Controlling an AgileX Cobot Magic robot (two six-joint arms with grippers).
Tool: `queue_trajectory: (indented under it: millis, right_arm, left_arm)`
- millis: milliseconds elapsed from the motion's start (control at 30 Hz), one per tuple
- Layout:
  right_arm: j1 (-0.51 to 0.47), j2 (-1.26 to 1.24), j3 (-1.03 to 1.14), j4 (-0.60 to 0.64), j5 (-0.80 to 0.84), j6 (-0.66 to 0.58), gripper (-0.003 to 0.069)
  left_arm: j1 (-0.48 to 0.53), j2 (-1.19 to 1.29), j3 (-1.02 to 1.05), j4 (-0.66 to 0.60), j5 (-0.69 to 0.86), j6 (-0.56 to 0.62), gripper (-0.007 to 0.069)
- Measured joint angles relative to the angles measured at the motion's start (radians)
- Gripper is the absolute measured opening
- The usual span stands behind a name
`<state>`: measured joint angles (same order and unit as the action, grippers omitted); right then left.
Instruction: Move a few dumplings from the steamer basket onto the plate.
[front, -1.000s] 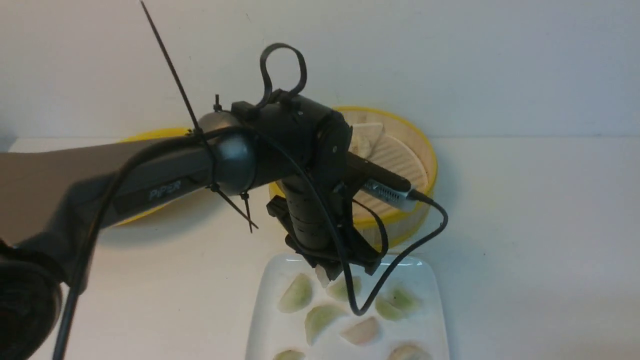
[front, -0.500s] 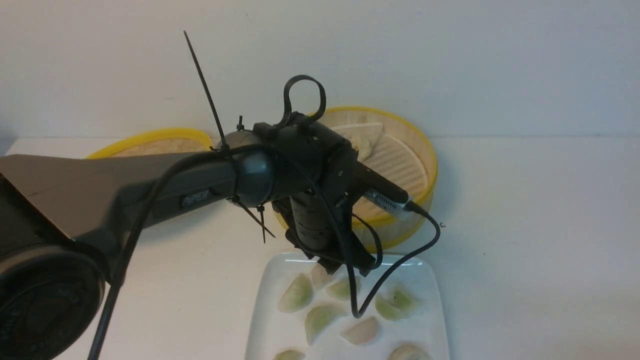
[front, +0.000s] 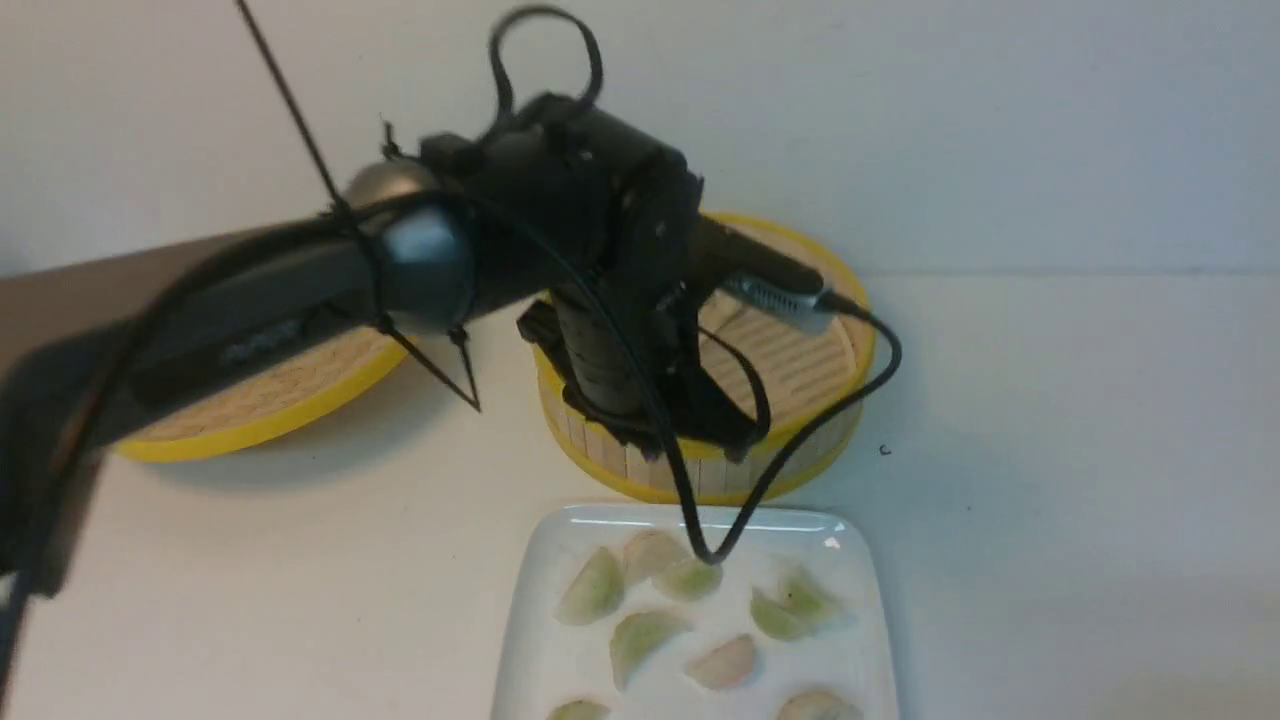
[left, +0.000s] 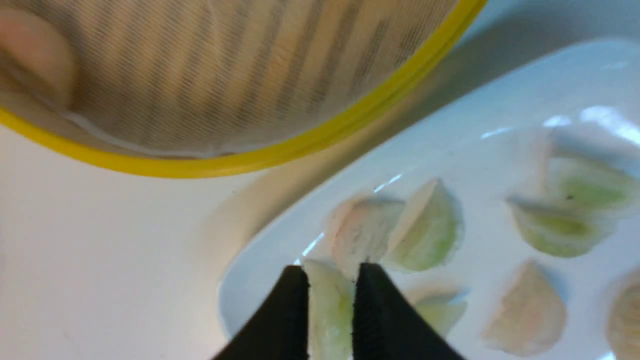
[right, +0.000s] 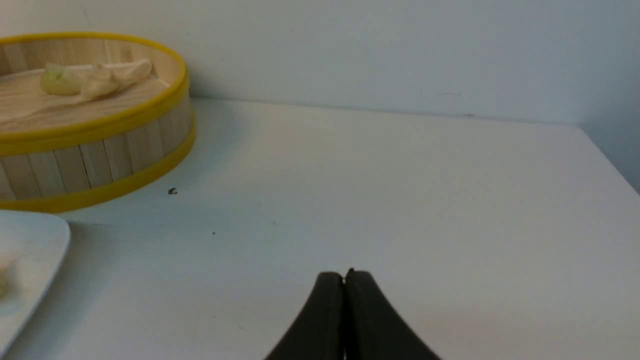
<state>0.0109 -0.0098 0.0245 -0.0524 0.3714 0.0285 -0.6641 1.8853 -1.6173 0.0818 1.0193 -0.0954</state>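
My left gripper (front: 690, 450) hangs over the near rim of the steamer basket (front: 850, 310), above and behind the plate (front: 865, 650). Its jaws stand a narrow gap apart (left: 331, 272) with nothing in them. Through the gap I see a pale green dumpling (left: 327, 310) lying on the plate (left: 500, 150). Several dumplings (front: 640, 635), green and pinkish, lie on the plate, a pinkish one (front: 650, 552) at its far edge. Two or three dumplings (right: 95, 77) sit in the basket (right: 100, 150). My right gripper (right: 344, 274) is shut, above bare table.
The shallow yellow-rimmed lid (front: 250, 410) lies left of the basket, partly behind my left arm. A loose black cable (front: 760, 490) dangles from the wrist over the plate's far edge. A wall runs behind the table; its right edge shows in the right wrist view.
My left gripper opened over the plate's far edge and left a pinkish dumpling there. It then rose and drew back toward the basket, its jaws narrowing.
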Motion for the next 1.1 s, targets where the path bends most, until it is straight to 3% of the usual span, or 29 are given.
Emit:
queue_trajectory:
  millis: [67, 267, 733, 933, 1100]
  right_arm:
    - [0.0, 0.0, 0.0, 0.0, 0.0, 0.0, -0.0015]
    - [0.0, 0.0, 0.0, 0.0, 0.0, 0.0, -0.0015]
    - [0.0, 0.0, 0.0, 0.0, 0.0, 0.0, -0.0015]
    - [0.0, 0.0, 0.0, 0.0, 0.0, 0.0, -0.0015]
    - [0.0, 0.0, 0.0, 0.0, 0.0, 0.0, -0.0015]
  left_arm:
    - [0.0, -0.093, 0.0, 0.014, 0.007, -0.007, 0.002]
    - [0.0, -0.358, 0.085, 0.079, -0.038, -0.062, -0.0006]
    - [0.0, -1.026, 0.778, 0.117, -0.606, -0.194, -0.0006]
    - [0.0, -1.159, 0.884, 0.12, -0.63, -0.198, -0.0006]
    - [0.0, -1.224, 0.9, 0.121, -0.564, -0.198, -0.0006]
